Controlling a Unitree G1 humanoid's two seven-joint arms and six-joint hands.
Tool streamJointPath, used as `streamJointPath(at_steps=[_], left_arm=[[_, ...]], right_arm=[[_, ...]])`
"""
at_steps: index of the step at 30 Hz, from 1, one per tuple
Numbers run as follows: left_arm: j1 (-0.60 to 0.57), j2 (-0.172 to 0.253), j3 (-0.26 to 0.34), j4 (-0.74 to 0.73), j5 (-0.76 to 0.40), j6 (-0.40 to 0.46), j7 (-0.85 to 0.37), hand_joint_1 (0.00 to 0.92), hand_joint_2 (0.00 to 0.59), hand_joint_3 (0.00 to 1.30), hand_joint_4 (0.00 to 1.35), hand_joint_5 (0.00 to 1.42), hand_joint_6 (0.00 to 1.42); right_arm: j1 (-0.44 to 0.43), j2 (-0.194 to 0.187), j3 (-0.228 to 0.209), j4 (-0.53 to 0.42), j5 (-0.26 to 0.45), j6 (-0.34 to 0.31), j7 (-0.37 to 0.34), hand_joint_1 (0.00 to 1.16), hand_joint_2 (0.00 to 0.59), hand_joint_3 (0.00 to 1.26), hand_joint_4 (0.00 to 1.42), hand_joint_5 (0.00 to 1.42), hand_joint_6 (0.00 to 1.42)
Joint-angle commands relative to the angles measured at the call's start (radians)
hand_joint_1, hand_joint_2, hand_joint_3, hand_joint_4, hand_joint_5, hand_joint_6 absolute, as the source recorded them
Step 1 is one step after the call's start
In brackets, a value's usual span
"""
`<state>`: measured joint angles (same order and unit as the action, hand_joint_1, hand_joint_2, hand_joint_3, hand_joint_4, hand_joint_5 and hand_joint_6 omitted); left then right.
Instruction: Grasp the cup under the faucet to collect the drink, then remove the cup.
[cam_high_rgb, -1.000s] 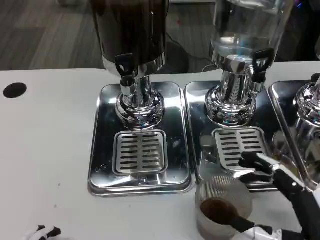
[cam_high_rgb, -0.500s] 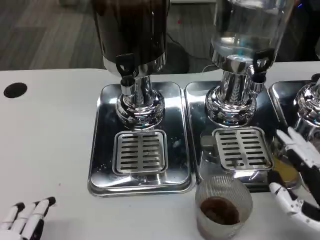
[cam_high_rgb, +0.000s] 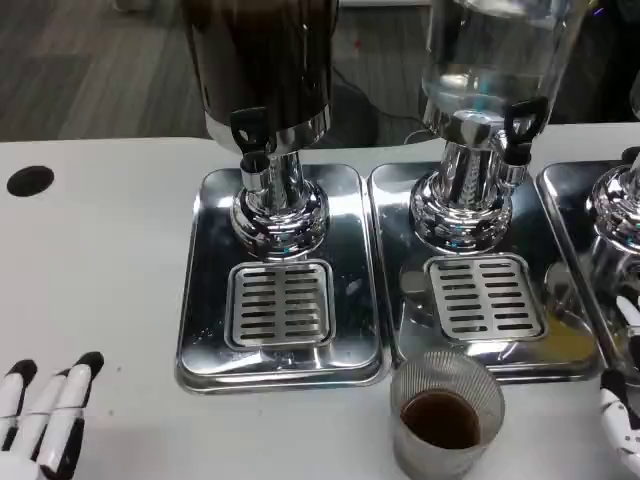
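A ribbed clear cup (cam_high_rgb: 446, 412) with dark brown drink in its bottom stands on the white table, just in front of the middle drip tray (cam_high_rgb: 400, 330). The faucet (cam_high_rgb: 521, 130) of the clear dispenser (cam_high_rgb: 497, 60) hangs above the slotted grate (cam_high_rgb: 484, 296), with nothing under it. My right hand (cam_high_rgb: 622, 405) shows at the right edge, apart from the cup, fingers spread and empty. At the bottom left corner my left hand (cam_high_rgb: 42, 415) lies open over the table, far from the cup.
A dark-drink dispenser (cam_high_rgb: 262, 70) with its own faucet (cam_high_rgb: 250, 135) stands on the left drip tray (cam_high_rgb: 205, 300). A third dispenser base (cam_high_rgb: 618, 205) sits at the right edge. A black round hole (cam_high_rgb: 29, 180) marks the table's far left.
My right hand has let go of the cup and drawn back to the right edge. The left hand has risen into view at bottom left. The cup stays put.
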<state>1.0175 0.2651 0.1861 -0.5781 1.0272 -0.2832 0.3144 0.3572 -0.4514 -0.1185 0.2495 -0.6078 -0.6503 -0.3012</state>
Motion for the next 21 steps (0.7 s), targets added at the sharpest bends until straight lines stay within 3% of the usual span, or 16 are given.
streamJointPath(at_steps=[1,12,21], left_arm=[[0.002,-0.004,-0.010,0.013,0.003,-0.017,0.034,0.000,0.137,0.02,0.00,0.00,0.18],[-0.094,0.021,0.010,0.133,-0.092,-0.049,0.057,0.000,0.147,0.02,0.00,0.01,0.21],[-0.191,0.100,0.082,0.202,-0.240,-0.058,-0.011,0.000,0.150,0.04,0.00,0.03,0.22]], right_arm=[[0.023,-0.019,-0.003,0.008,0.032,-0.011,-0.015,0.31,0.586,0.06,0.00,0.00,0.00],[0.023,-0.028,0.021,0.022,0.073,-0.012,0.003,0.34,0.583,0.08,0.00,0.00,0.00],[0.023,-0.035,0.038,0.019,0.077,-0.007,0.013,0.35,0.582,0.09,0.00,0.00,0.00]])
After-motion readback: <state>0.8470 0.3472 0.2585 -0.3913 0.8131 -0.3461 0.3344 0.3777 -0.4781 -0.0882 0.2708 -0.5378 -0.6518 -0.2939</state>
